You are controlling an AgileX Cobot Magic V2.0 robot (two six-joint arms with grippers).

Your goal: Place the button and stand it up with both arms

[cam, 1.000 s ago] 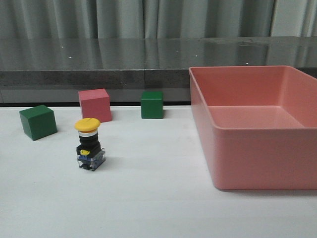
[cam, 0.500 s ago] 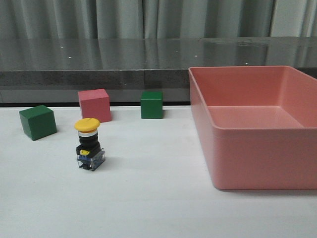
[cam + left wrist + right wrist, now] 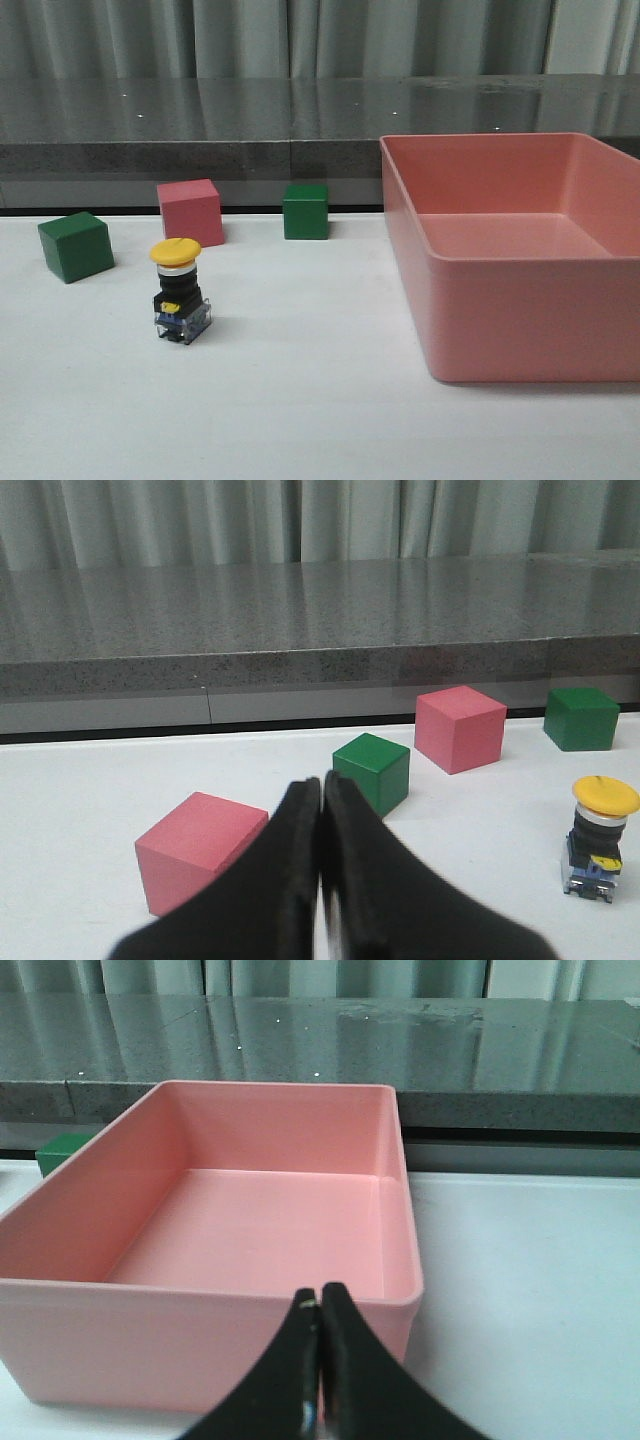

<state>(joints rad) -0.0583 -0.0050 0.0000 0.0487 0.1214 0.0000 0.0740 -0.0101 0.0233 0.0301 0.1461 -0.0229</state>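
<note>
The button stood upright on the white bench, toward the left edge, yellow cap on top, black body below, clear-blue base block flat on the surface. Nothing touched it.

Behind it, along the far edge of the bench: a green cube nearest the left edge, a pink cube just behind the button, a second green cube further toward the middle. All three stood apart from the button and from each other. A second pink cube showed only in my left wrist view, close in front of my left jaws.

A pink bin took up the right side of the bench (nothing visible inside it).

My left gripper had its jaws pressed together, tips meeting, holding nothing. It sat well apart from the button, which showed off to one side of that view.

My right gripper was likewise closed on nothing, tips together, just in front of the near wall of the bin.

Neither arm showed in the front view.
</note>
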